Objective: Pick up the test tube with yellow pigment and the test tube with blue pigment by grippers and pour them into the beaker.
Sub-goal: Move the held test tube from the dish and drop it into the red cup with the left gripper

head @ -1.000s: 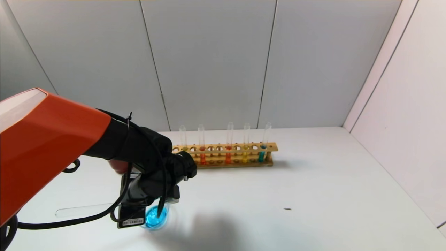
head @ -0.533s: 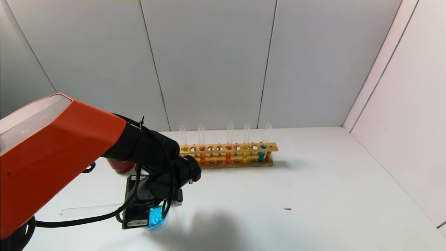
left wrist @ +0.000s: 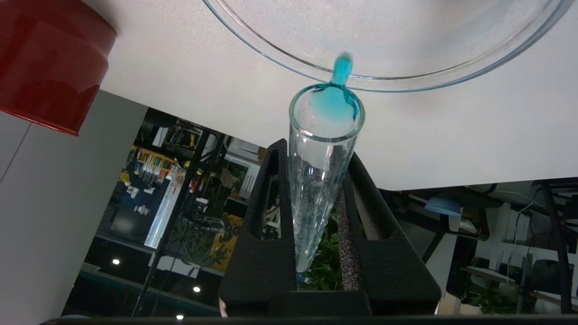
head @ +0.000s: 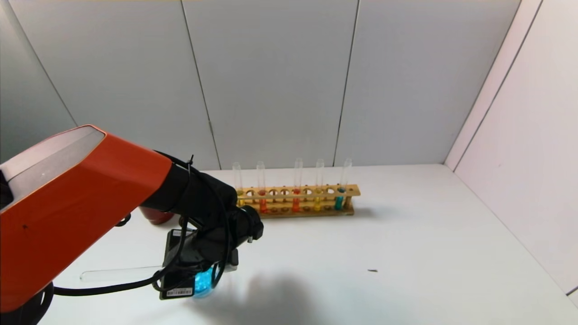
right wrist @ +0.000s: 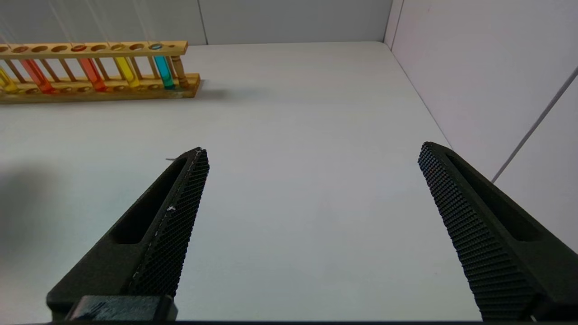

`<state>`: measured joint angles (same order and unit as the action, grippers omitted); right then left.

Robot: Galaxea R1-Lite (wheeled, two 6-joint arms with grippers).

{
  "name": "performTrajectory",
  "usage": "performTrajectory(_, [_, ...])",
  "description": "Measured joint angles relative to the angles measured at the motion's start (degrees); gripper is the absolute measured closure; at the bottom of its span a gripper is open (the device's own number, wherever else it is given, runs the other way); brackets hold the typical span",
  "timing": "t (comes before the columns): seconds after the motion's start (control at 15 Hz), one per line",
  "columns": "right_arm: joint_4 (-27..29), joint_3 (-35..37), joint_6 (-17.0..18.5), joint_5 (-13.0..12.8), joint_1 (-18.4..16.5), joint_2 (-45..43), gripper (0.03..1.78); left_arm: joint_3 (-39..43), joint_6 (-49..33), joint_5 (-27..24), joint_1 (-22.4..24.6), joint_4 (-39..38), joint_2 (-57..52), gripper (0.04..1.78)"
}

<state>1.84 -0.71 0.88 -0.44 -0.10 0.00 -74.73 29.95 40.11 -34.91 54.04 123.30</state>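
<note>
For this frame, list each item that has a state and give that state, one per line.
left gripper: shut on the blue test tube, over the beaker.
blue test tube: tipped, nearly drained, last blue drop at its mouth.
beaker: holds blue liquid.
right gripper: open, empty, over bare table.
rack: five tubes standing upright.
red cup: upright.

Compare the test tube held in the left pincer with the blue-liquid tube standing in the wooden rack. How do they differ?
The held test tube is tipped, mouth at the beaker rim; the rack tube stands upright.
The held tube is nearly drained, a blue trickle at its lip; the rack tube keeps its teal liquid.
The left pincer clamps one; the wooden rack supports the other.
Both are slender clear glass.
</note>
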Motion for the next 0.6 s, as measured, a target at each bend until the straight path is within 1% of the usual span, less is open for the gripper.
performTrajectory(0.33, [0.0,0.0,0.0,0.0,0.0,0.0,0.11,0.0,-0.9,-0.2,-0.1,0.4,-0.9,1.51])
performTrajectory(0.47, [0.0,0.0,0.0,0.0,0.0,0.0,0.11,-0.2,-1.9,-1.4,-0.1,0.5,-2.6,1.51])
performTrajectory(0.6, [0.0,0.0,0.0,0.0,0.0,0.0,0.11,-0.5,-5.2,-4.0,-0.1,0.5,-6.1,1.51])
